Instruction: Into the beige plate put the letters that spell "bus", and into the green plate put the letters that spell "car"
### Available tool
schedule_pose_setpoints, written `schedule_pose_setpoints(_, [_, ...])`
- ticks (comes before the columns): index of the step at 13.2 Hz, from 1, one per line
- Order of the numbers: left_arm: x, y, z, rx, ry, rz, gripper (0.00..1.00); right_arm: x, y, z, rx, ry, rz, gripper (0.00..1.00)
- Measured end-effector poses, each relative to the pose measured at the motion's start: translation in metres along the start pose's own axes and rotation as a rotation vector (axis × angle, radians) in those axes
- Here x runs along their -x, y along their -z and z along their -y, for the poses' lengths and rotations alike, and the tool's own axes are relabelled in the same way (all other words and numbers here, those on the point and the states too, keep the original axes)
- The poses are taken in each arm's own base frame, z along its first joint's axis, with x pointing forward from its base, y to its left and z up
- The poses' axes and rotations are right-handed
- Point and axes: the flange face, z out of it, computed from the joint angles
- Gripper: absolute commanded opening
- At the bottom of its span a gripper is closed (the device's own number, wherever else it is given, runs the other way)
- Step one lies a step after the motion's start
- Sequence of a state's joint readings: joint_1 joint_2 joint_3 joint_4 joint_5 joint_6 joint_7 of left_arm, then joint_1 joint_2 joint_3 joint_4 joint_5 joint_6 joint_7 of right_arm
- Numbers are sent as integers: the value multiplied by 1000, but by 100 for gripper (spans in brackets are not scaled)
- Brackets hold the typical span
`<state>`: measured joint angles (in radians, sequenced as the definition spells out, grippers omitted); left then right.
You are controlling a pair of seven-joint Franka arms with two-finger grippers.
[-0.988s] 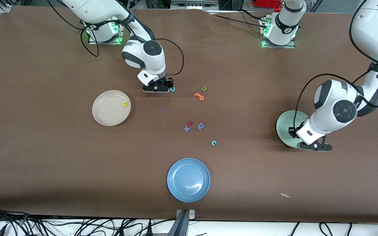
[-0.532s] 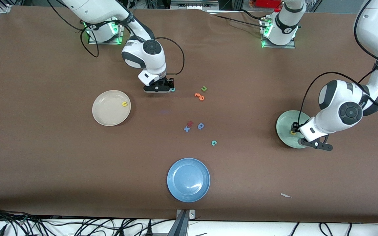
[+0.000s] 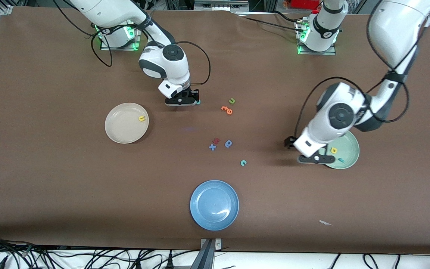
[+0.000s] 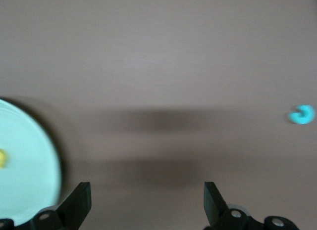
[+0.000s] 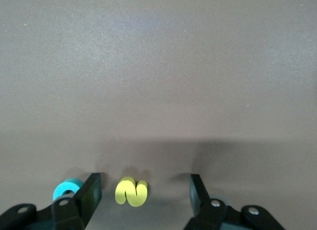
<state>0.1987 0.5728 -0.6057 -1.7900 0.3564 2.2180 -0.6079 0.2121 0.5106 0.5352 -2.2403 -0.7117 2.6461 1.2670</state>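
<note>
Three plates [image 3: 127, 138]; twelve foam letters [image 3: 243, 163]; two grippers [image 3: 179, 101].

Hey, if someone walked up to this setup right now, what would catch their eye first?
Probably the right gripper, low on the table with its open fingers either side of a yellow "s", a teal letter just outside one finger. Next, the left gripper, open over the edge of the green plate, where a yellow "a" already lies.

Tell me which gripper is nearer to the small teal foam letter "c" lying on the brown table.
Left. The left gripper hangs by the green plate's edge, toward the left arm's end from the teal "c". The right gripper is down around the yellow "s".
</note>
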Motion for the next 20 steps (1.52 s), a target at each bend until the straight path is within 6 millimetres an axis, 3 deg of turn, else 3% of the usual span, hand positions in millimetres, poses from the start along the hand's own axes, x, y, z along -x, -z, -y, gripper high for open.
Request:
schedule_pose_setpoints(4, [1,0,-78,69,143,0,100,1,-1,1,-4,5,0,61])
schedule_pose_setpoints(6, [2,-4,-99,84,181,2,100,0,1,1,-6,5,-4,54])
schedule_pose_setpoints(9, [-5,-6,-115,86,250,-14,100,0,2,2,-7,6,-6,42])
schedule_pose_setpoints(14, [-6,-39,-154,14,352,-65,100,0,4,3,-9,8,-10,31])
schedule_pose_setpoints(17, [-21,-43,-154,32,409,-75,100,-1,5,3,-9,8,-11,13])
schedule_pose_setpoints(20, [-36,-56,-150,31,459,-86,100,-1,5,3,-9,8,-12,3])
